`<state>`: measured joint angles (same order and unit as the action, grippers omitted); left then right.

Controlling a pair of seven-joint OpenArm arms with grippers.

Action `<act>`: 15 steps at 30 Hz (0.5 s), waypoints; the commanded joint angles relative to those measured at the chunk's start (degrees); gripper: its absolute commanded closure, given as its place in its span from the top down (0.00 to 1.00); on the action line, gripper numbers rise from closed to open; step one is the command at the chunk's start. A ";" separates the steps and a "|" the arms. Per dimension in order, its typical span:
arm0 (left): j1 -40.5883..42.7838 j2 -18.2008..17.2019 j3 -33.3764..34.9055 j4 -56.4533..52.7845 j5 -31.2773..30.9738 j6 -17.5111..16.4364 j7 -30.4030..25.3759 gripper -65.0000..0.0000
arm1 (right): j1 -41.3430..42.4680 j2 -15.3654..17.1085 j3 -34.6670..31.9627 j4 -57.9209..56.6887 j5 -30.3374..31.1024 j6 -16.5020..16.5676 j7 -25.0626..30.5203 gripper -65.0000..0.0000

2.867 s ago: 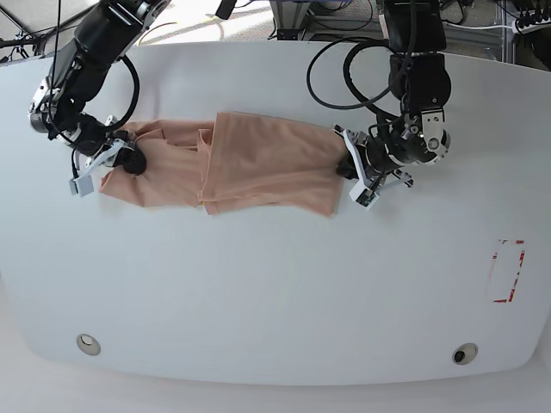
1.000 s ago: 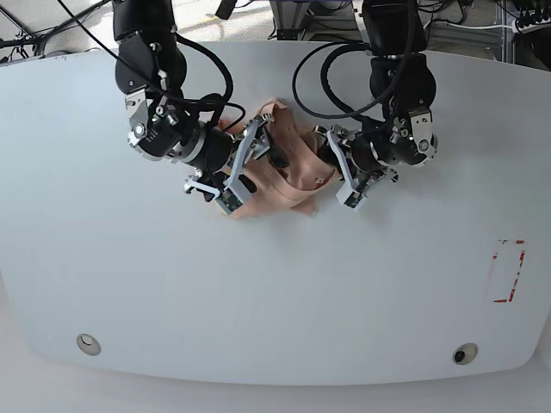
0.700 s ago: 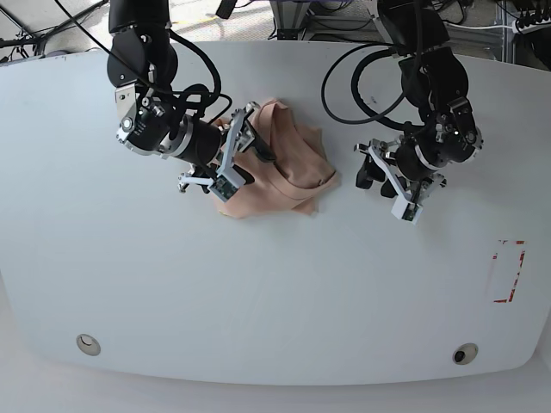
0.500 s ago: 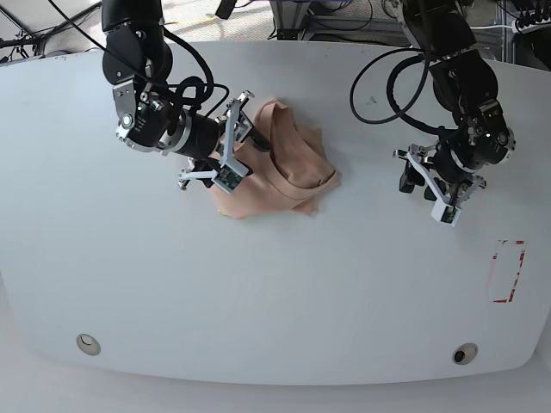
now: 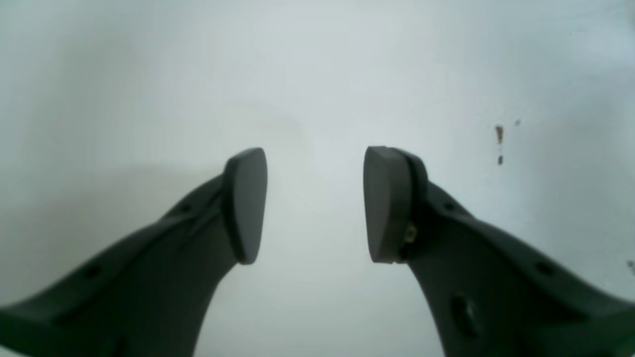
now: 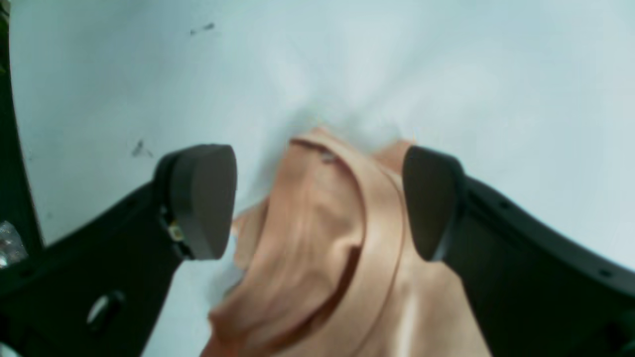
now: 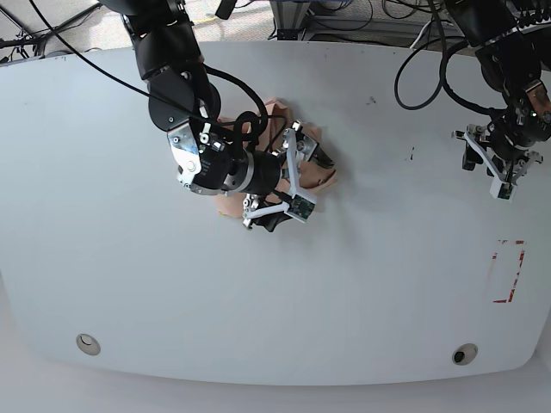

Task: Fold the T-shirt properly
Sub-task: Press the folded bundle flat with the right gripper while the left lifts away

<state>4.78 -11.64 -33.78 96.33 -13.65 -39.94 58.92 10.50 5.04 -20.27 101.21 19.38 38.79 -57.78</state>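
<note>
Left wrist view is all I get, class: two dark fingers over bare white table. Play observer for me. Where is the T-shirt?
Observer: The T-shirt lies bunched in a heap toward the far middle of the table, well away from your left gripper.
Operator: Is anything holding it?
Observer: No. The right gripper hovers over it with its jaws wide open. The cloth sits between the pads but is not pinched.
Operator: Is it folded neatly?
Observer: No. The right wrist view shows rumpled, curling layers.
</note>
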 commanded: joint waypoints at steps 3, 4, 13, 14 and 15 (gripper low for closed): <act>0.72 -0.62 -2.48 1.03 -0.28 -0.06 -0.41 0.45 | 5.37 -2.71 -6.32 -6.92 -4.74 0.20 1.03 0.77; 1.16 -0.62 -2.92 1.03 -0.28 -0.06 -0.41 0.45 | 6.07 -3.41 -6.94 -8.94 -5.97 0.20 1.12 0.77; 3.27 -0.36 -2.57 2.52 -0.28 -0.06 -0.67 0.45 | 7.83 -5.08 -7.38 -21.25 -15.02 0.56 10.61 0.76; 3.27 -0.36 -2.57 2.52 -0.28 -0.06 -0.67 0.45 | 7.83 -5.08 -7.38 -21.34 -15.82 0.56 10.97 0.70; 3.27 -0.27 -2.57 2.52 -0.28 -0.06 -0.67 0.45 | 7.74 -5.08 -7.38 -21.43 -16.08 0.56 11.05 0.64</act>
<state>8.49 -11.09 -36.14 97.58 -13.47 -39.94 59.07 16.75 0.62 -27.81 78.89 3.27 39.07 -48.51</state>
